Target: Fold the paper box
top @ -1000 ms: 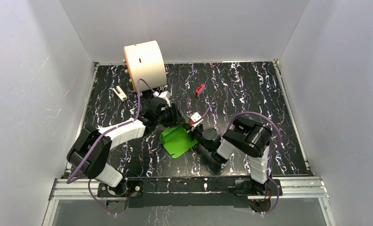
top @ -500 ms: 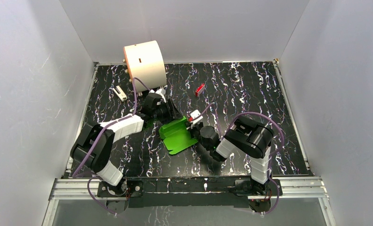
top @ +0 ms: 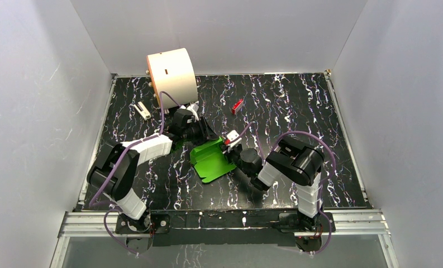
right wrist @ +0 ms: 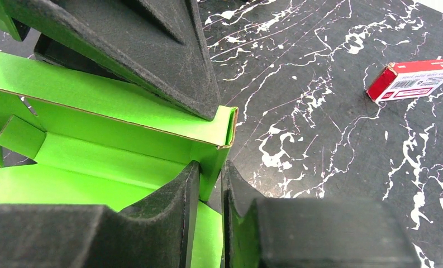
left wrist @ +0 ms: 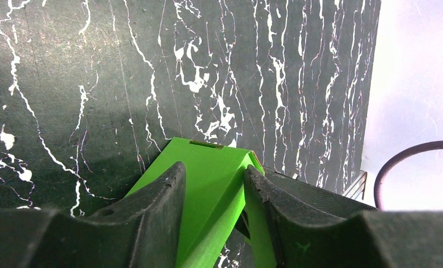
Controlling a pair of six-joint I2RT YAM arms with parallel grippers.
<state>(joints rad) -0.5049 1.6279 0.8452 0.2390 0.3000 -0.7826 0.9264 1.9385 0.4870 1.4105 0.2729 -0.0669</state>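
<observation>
The box [top: 210, 162] lies near the middle of the worktop [top: 303, 106], between my two arms. It is partly folded, with its base flat and one long wall raised. My right jaws are nearly closed and pinch the end of that wall at its corner. My left jaws are narrow too; they grip a green panel from the far side and press against the raised wall. A red block [right wrist: 411, 81] sits well apart beyond. A cream cylinder [top: 171, 75] is by the far left corner.
</observation>
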